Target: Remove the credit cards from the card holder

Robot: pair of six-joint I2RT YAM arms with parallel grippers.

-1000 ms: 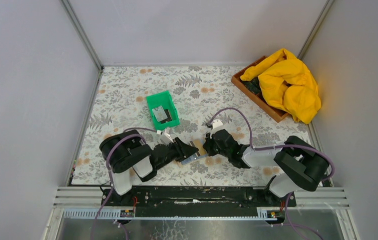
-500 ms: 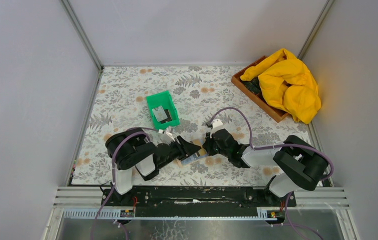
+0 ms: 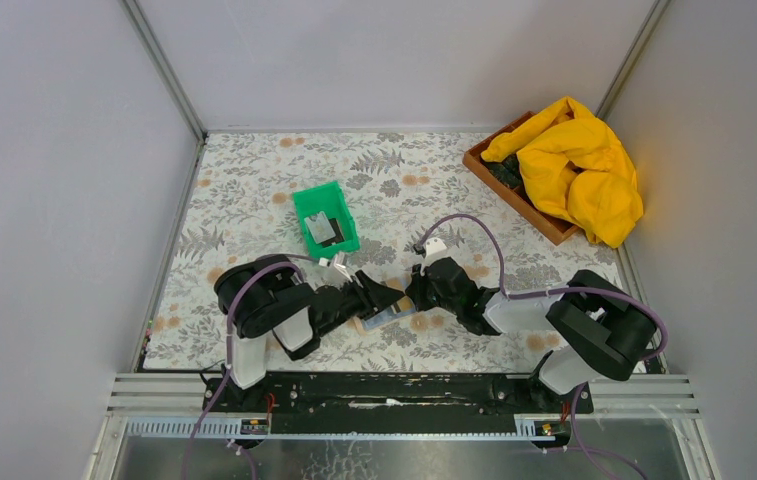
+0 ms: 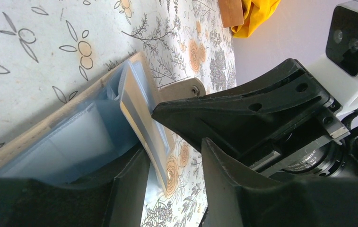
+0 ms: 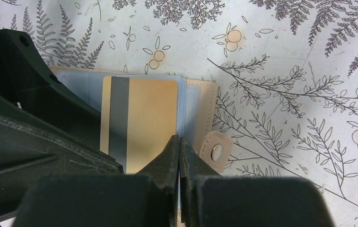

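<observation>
while the holder is pinned, draw the card out straight

since the tan card with the dark stripe [image 5: 139, 123] lies over the blue-grey lining, seemingly partway out of its pocket, the step calls for a pull along the pocket's line, with no twist. the card holder [image 5: 204, 101] lies open on the floral table [image 3: 254, 180], between the two arms, its snap tab [image 5: 217, 152] out to one side. the right gripper [image 5: 179, 144] has its fingers pressed together at the card's edge; whether they nip anything i cannot tell. the left gripper [image 4: 173, 156] has jaws apart astride the card's free edge, and should close on the card and draw it out while the right keeps the holder still. both grippers crowd one spot, so a knock is the risk. the green bin [image 3: 301, 215], with cards [image 3: 322, 229] in it, sits just beyond. a wooden tray [image 3: 509, 197] under a yellow cloth [image 3: 579, 170] is well apart.
</observation>
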